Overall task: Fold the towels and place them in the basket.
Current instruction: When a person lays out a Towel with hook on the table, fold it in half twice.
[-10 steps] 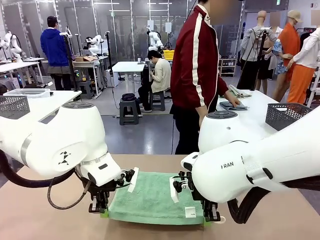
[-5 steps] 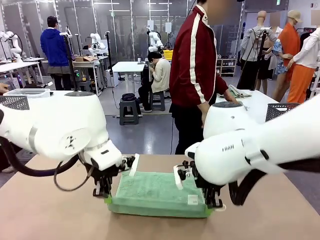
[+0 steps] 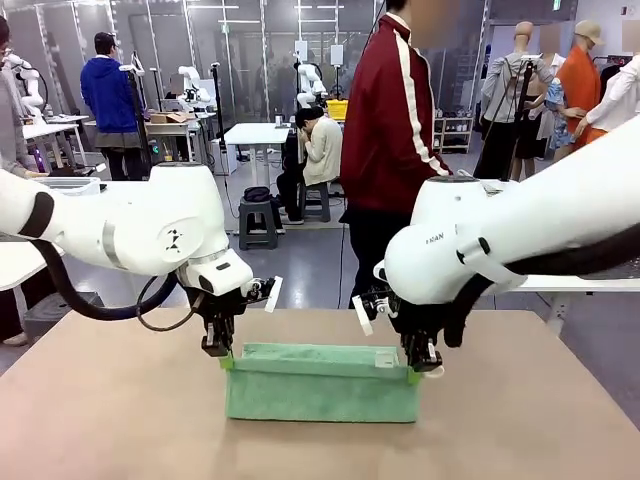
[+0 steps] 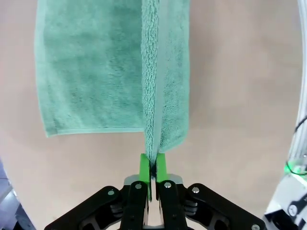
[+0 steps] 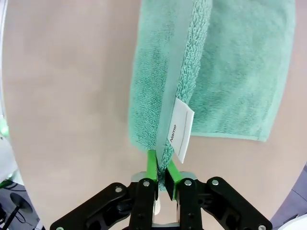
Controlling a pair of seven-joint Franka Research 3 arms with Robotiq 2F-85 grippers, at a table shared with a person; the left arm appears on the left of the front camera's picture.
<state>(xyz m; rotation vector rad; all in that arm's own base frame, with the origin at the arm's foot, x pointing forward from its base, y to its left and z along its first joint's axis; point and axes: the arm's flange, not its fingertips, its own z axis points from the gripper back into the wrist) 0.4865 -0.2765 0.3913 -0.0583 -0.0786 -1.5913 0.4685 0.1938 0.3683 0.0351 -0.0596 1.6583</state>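
Mint-green terry towel [image 3: 320,385] sits at the middle of the tan table [image 3: 100,430], toward 6 o'clock in the front view, with its long top edge lifted into a straight ridge and its lower edge meeting the tabletop. The left gripper [image 3: 222,352], black with green pads, is pressed together on the ridge's 9 o'clock corner. The right gripper [image 3: 418,368] is pinched on the 3 o'clock corner, just beside a small white fabric tag [image 3: 385,358].

In each wrist view the green pads squeeze two layers of cloth. From that pinched edge a wide panel falls to one side and a narrower panel to the other, and the hems run straight.

Bare tabletop stretches from the towel's short edges toward 9 and 3 o'clock, with another strip at 6 o'clock. At 12 o'clock a person in a dark red jacket with a white stripe [image 3: 395,120] stands just beyond the far table edge, between the two arms.
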